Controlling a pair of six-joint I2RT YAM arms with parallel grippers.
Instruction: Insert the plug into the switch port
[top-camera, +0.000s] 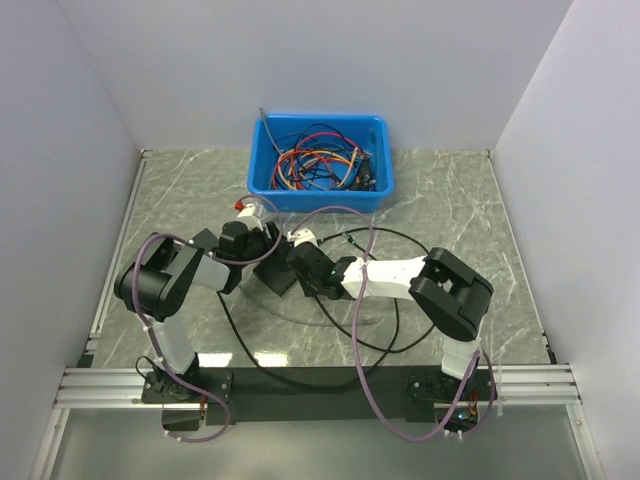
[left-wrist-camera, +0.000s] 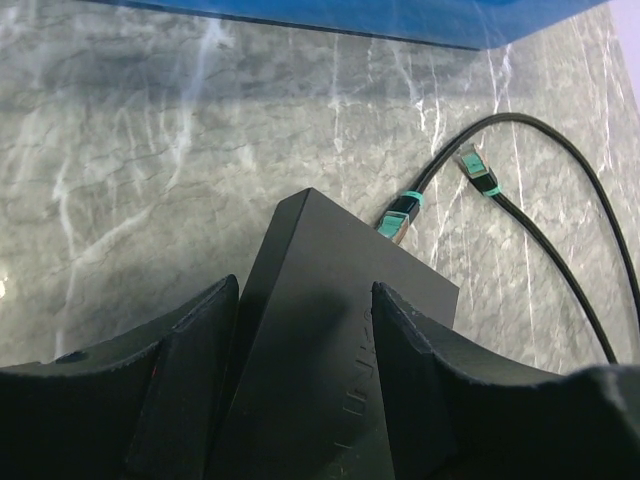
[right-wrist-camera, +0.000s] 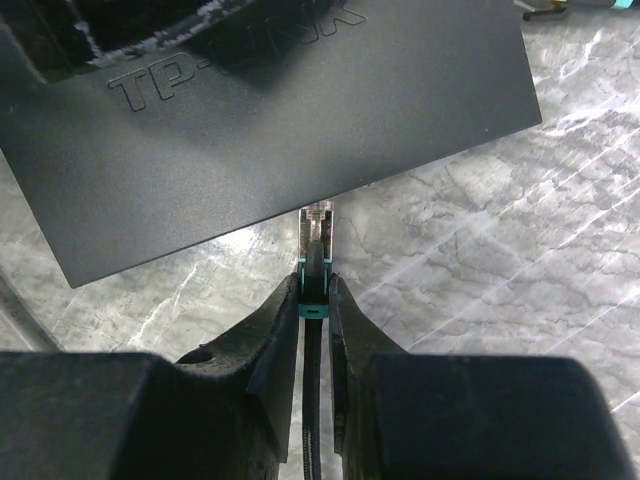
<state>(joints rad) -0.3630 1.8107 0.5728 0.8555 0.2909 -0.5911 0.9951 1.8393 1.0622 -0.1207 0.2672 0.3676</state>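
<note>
Now | left pincer (left-wrist-camera: 305, 290) clamps switch (left-wrist-camera: 322, 235) | right pincer (right-wrist-camera: 314, 290) pinches plug (right-wrist-camera: 316, 250)

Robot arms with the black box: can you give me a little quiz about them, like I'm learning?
1. True or false: the right gripper is shut on the plug.
2. What colour is the bin holding the cables? A red, B blue, C yellow.
3. Fill the gap: the left gripper holds the black ____.
Key: 1 true; 2 B; 3 switch.
</note>
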